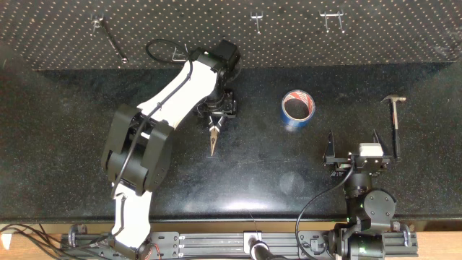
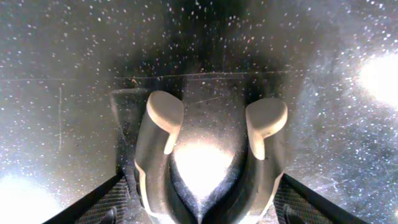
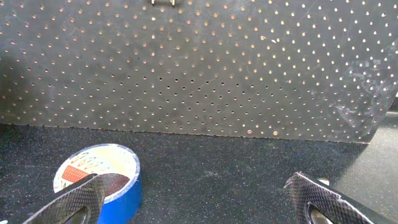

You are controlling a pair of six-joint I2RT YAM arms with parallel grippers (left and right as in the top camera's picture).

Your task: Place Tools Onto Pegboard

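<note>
Grey-handled pliers (image 1: 213, 137) lie on the black table, nose toward the arm bases. My left gripper (image 1: 216, 108) is down over the handle end. In the left wrist view its fingers (image 2: 115, 193) press the outer sides of the two spread handles (image 2: 163, 121), so my left gripper (image 2: 202, 180) is shut on the pliers. My right gripper (image 1: 354, 148) rests open near the table's front right, holding nothing. A blue tape roll (image 1: 297, 108) and a hammer (image 1: 395, 119) lie on the table. A wrench (image 1: 112, 37) hangs on the pegboard (image 1: 216, 29).
Bare metal hooks (image 1: 258, 20) (image 1: 332, 22) stick out of the pegboard's upper middle and right. From the right wrist, the tape roll (image 3: 99, 177) sits ahead of the open right gripper (image 3: 196, 186), with the pegboard (image 3: 199, 74) behind it.
</note>
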